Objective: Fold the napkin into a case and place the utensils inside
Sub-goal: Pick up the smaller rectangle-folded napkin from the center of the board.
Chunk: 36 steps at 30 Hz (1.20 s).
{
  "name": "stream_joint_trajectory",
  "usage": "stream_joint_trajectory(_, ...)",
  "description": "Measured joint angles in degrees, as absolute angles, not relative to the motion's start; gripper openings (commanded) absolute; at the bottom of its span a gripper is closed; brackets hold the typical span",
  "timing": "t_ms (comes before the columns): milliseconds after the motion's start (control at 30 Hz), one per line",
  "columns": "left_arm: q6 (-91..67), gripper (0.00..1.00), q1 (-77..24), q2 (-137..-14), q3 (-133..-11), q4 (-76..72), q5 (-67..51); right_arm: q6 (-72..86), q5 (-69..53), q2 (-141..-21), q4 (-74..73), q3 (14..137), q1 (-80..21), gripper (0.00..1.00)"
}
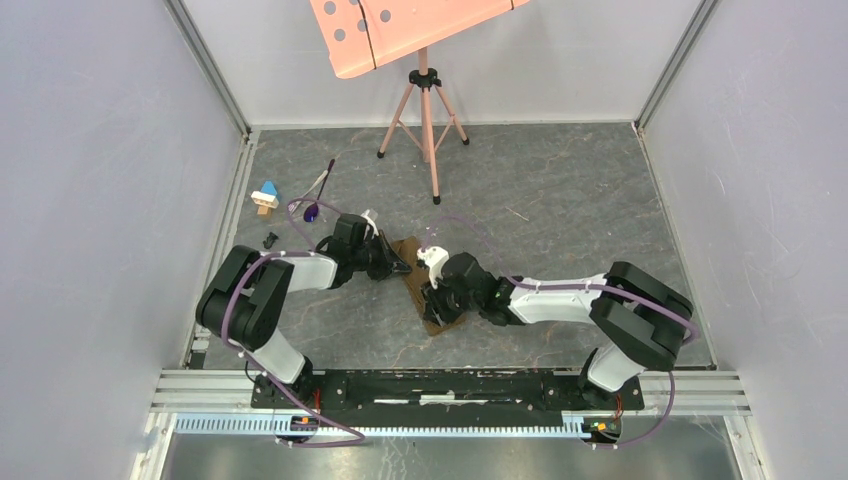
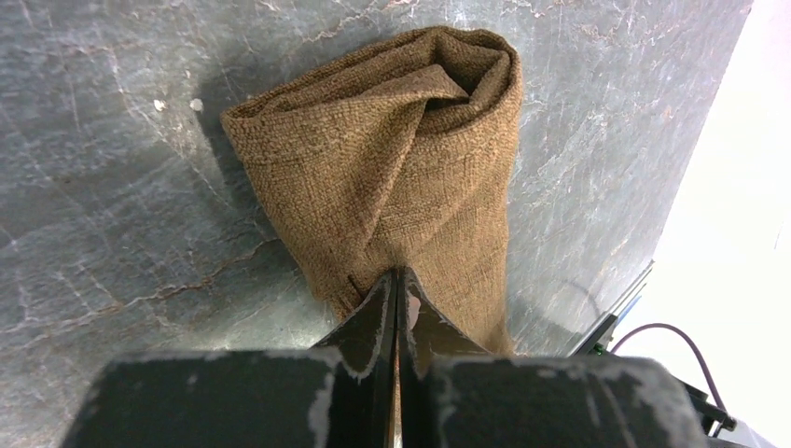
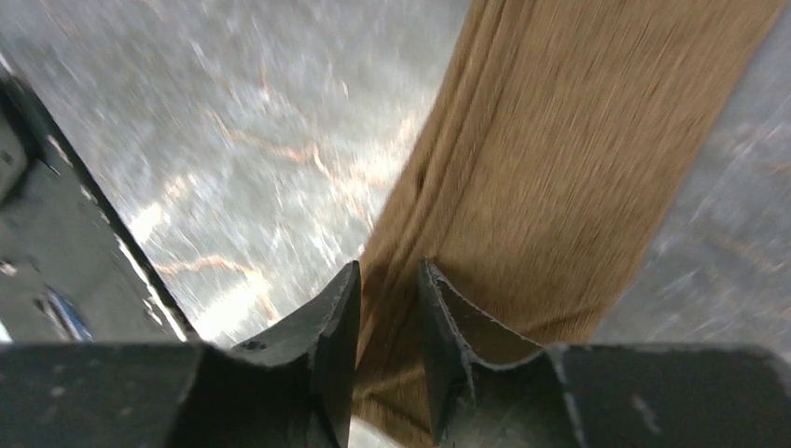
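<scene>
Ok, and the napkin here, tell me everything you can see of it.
The napkin is coarse olive-brown woven cloth, plain, folded lengthwise into a narrow layered strip lying on the grey marbled table between the arms. In the left wrist view its far end is loosely rolled over, with the layers gaping. The left claw is shut at the long left edge. The right claw stands open over it further along, in a blurred view.

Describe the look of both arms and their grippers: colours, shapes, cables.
The left arm and right arm match: bulky black joints, white links, a thin purple cable looping along each. The left gripper and right gripper have black wedge-shaped fingers with worn, pale-scuffed edges.
</scene>
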<state>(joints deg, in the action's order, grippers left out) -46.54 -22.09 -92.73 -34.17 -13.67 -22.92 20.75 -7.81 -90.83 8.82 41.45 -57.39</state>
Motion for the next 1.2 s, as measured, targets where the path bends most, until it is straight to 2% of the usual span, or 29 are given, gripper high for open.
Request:
stream_joint_trajectory(100, -46.57, 0.02, -21.82, -93.43, -34.85, -13.1, -23.38, 20.62, -7.09, -91.15, 10.98, 37.95, -59.02, 0.29)
stream_joint_trajectory(167, -46.57, 0.02, -21.71, -93.73, -35.11, -12.91, -23.75, 20.36, -5.76, -90.76, 12.84, 36.93, -60.25, 0.32)
stream_joint_trajectory(333, -46.59, 0.04, -21.45, -94.04, -35.33, -12.82, -24.47, 19.09, -3.22, -87.83, 10.44, 36.07, -62.08, 0.56)
stream_joint_trajectory(367, -46.59, 0.07, -21.45, -94.04, -35.33, -12.8, -24.56, 18.81, -2.87, -87.05, 9.41, 36.07, -62.28, 0.6)
stream_joint_trajectory(467, -46.57, 0.29, -21.45, -93.76, -35.42, -12.34, -24.62, 17.58, -1.63, -85.08, 6.04, 36.58, -62.81, 0.68)
stream_joint_trajectory(567, -46.59, 0.44, -21.32, -91.61, -35.66, -10.22, -24.99, 16.71, 0.8, -85.25, 3.14, 38.98, -63.24, 0.69)
stream_joint_trajectory(733, -46.59, 0.6, -20.69, -81.87, -37.67, 0.25, -20.84, 17.74, 8.27, -88.01, 0.51, 44.75, -64.23, 0.7)
stream_joint_trajectory(1000, -46.81, 0.63, -16.47, -62.65, -41.67, 19.62, -4.62, 22.06, 21.34, -98.89, -5.67, 55.09, -68.86, 0.67)
stream_joint_trajectory(1200, -46.72, 0.63, -15.81, -55.33, -40.69, 27.81, 1.65, 25.32, 30.15, -105.47, -11.79, 61.08, -71.05, 0.57)
